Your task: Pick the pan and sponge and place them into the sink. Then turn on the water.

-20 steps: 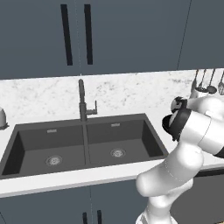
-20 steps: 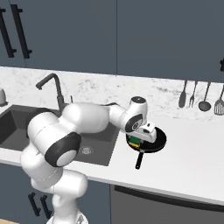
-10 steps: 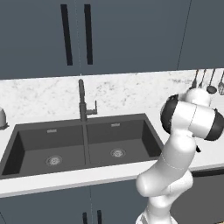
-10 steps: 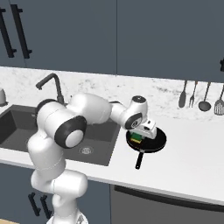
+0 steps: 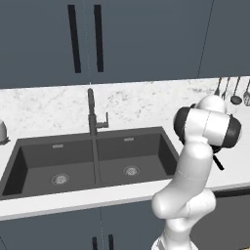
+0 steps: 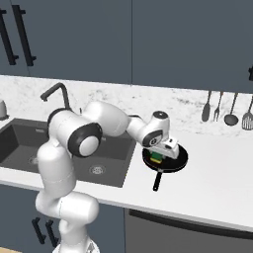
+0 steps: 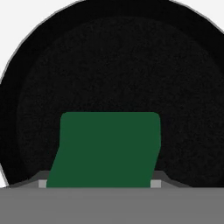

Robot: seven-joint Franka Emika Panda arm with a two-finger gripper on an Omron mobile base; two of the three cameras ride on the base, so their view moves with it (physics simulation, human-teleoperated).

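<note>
Right of the sink (image 6: 29, 143) on the desk (image 6: 212, 183), near its front edge, the pan (image 6: 174, 164) is sitting with the sponge (image 6: 156, 158) held over it. Pan handle is pointing toward the front edge. Fingers (image 6: 163, 154) are gripping the sponge, straddling it: in the hand view the green top (image 7: 107, 148) is sitting dead centre between the tips, its long axis running across the gap, pan floor (image 7: 118, 70) beyond. Fingers look parted around the sponge, pinching it. Judgement: sponge is already held, so the move turns on setting it down in the pan and opening. Sink is lying to the robot's left, both basins bare, faucet (image 5: 91, 111) dry.
</note>
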